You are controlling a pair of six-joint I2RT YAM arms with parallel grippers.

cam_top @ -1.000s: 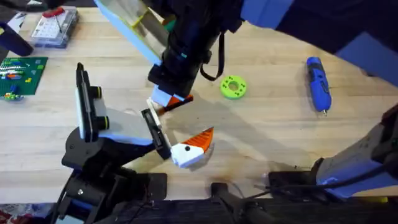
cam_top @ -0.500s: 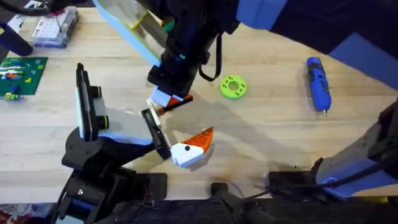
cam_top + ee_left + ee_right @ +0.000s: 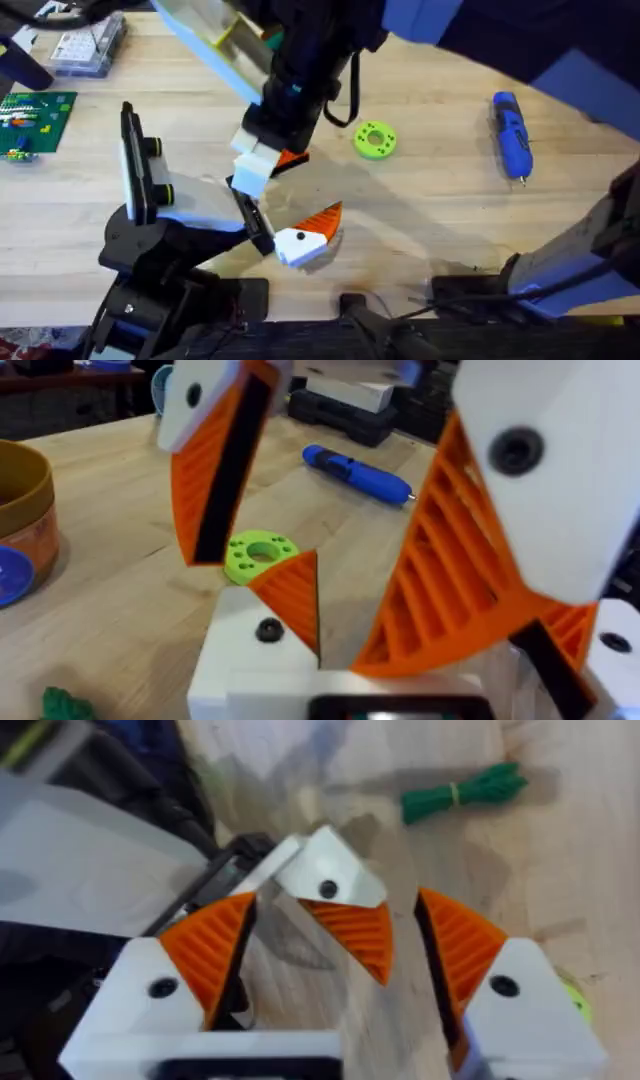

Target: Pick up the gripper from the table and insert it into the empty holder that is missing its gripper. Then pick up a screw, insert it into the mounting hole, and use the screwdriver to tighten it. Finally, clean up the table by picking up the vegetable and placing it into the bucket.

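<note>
Overhead: left gripper [image 3: 307, 236] held above table, orange tip pointing up-right.

Overhead: bucket [image 3: 22, 520] cut off by left wrist view's edge, holder [image 3: 150, 190] base hidden under a dark arm at the bottom, clear parts box [image 3: 88, 42] contents too small to tell, green vegetable [image 3: 62, 705] cropped, right gripper [image 3: 325, 955] blurred close up.
</note>
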